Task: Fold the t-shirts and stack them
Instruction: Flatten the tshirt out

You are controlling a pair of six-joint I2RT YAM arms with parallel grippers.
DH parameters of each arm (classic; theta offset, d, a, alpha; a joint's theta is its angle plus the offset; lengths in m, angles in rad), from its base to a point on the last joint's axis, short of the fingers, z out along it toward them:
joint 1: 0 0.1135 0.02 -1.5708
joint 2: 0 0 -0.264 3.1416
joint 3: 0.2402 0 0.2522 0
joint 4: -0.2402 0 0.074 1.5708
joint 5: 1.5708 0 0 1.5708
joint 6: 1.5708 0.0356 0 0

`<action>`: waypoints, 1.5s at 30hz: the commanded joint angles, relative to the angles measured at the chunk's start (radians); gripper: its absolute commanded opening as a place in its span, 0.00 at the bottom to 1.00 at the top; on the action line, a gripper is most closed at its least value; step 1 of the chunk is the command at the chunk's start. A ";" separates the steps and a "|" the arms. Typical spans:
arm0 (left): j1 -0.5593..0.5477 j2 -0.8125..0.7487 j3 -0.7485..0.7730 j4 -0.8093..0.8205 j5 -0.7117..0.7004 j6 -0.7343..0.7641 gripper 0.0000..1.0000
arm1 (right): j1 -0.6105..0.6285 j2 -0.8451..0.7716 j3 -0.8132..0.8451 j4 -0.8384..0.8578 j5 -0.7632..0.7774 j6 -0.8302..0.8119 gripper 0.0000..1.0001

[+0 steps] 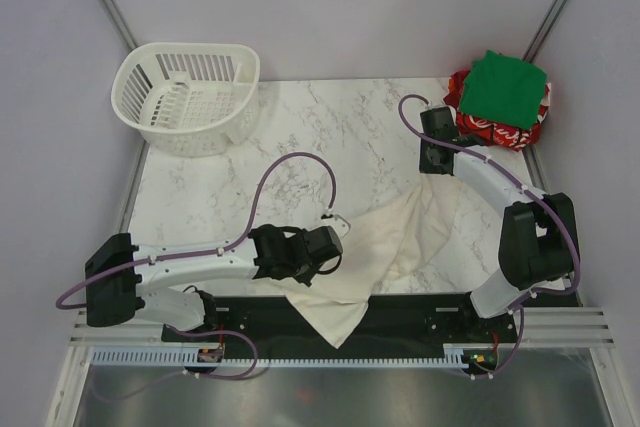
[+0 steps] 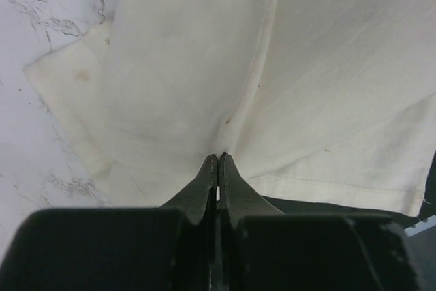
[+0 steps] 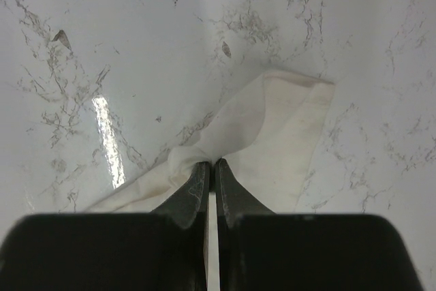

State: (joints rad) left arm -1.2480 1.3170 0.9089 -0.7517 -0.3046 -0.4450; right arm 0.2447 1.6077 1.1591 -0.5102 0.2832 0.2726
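Note:
A cream t-shirt [image 1: 385,247] lies spread at the front middle of the marble table [image 1: 330,137], and one end hangs over the near edge. My left gripper [image 1: 338,239] is shut on a fold near the shirt's hem [image 2: 218,157], with cloth bunched at the fingertips. My right gripper [image 1: 430,175] is shut on the shirt's far corner [image 3: 212,163]; a sleeve-like flap [image 3: 286,127] lies beyond it on the marble. At the back right a folded green t-shirt [image 1: 507,85] rests on a red t-shirt [image 1: 500,132] with white lettering.
A white slotted plastic basket [image 1: 190,97] stands at the back left corner. Grey walls with metal posts close in the table on three sides. The black base rail [image 1: 420,312] runs along the near edge under the hanging cloth.

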 commanded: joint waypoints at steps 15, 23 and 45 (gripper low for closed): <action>-0.007 -0.458 0.370 -0.078 -0.340 0.260 0.02 | -0.001 -0.511 0.191 -0.096 -0.241 0.008 0.00; -0.007 -0.524 0.626 -0.071 -0.232 0.428 0.02 | -0.002 -0.807 0.257 -0.025 -0.400 -0.041 0.00; -0.005 -0.452 0.938 -0.002 0.079 0.664 0.02 | 0.030 -0.957 0.583 0.009 -0.187 -0.315 0.00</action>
State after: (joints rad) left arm -1.2507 0.8455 1.8191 -0.8120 -0.2707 0.1287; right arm 0.2668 0.6132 1.6741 -0.5461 0.0490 0.0319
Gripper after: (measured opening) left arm 0.033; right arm 0.073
